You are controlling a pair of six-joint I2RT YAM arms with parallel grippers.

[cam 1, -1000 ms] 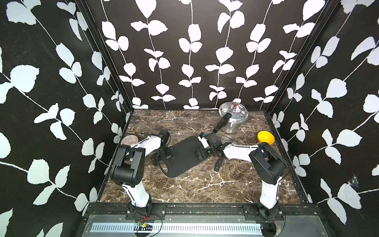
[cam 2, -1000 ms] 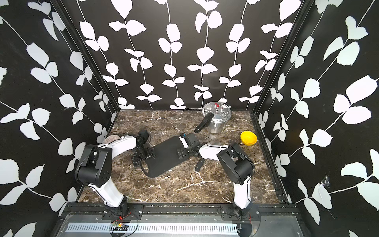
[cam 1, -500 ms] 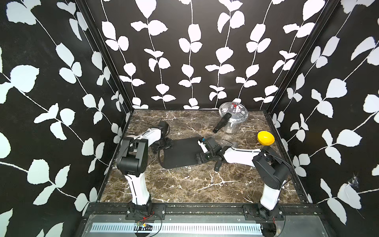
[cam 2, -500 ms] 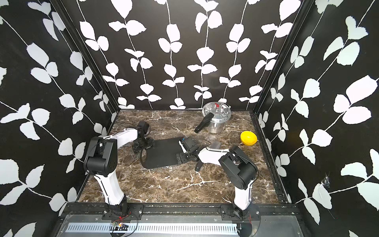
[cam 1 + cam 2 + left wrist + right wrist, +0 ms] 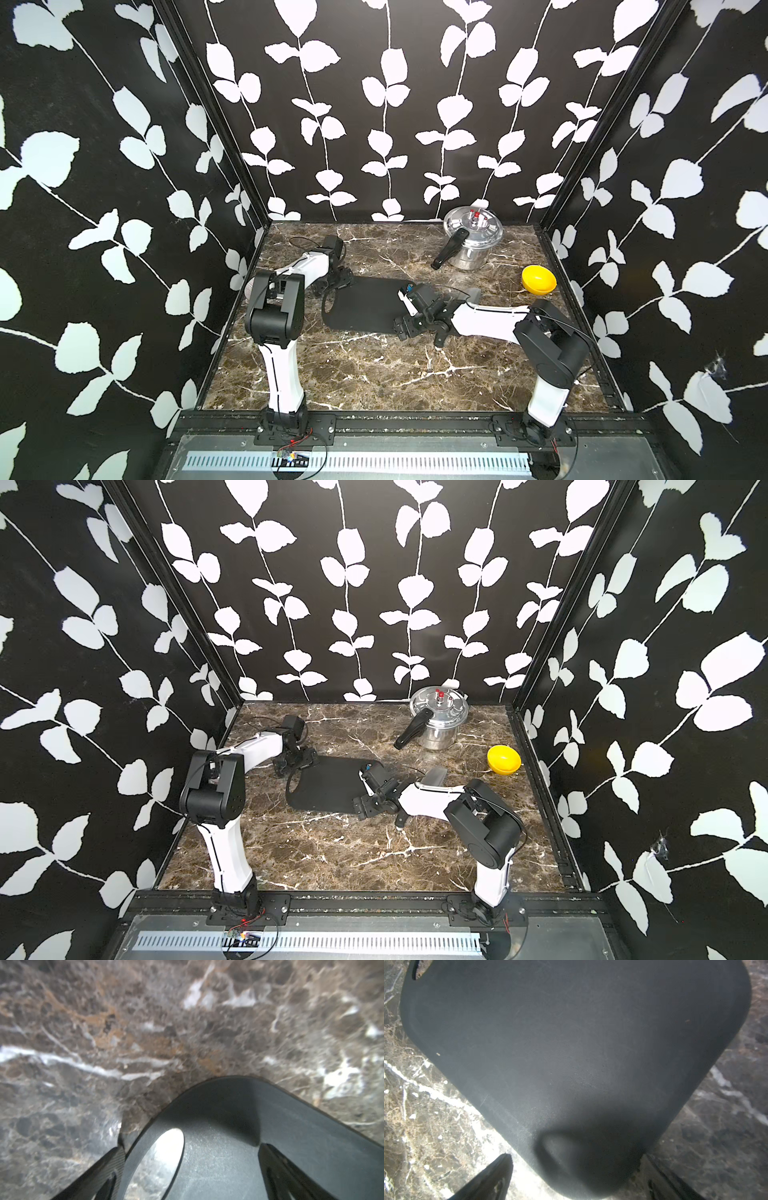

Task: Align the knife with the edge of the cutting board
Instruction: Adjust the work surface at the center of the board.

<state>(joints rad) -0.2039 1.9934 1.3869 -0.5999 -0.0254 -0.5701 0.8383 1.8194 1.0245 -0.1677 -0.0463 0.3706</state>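
Note:
The black cutting board [image 5: 365, 305] [image 5: 328, 785] lies flat on the marble, its long sides about parallel to the table's front edge. My left gripper [image 5: 332, 286] [image 5: 191, 1147] is open, low over the corner by the board's oval hole [image 5: 162, 1159]; one finger is off the board's edge. My right gripper [image 5: 405, 326] [image 5: 576, 1157] is open astride the board's near right corner [image 5: 581, 1167]. The knife lies under my right arm: only a bit of grey blade [image 5: 473, 295] and the black handle [image 5: 440, 338] show.
A steel pot [image 5: 471, 241] with a long black handle stands at the back right. A yellow bowl [image 5: 538, 280] sits by the right wall. A pale round thing [image 5: 248, 287] is half hidden behind my left arm.
The board has turned from a slant to lie square with the table's front edge and shifted back. My left gripper swung toward the back with it; the right gripper came toward the front.

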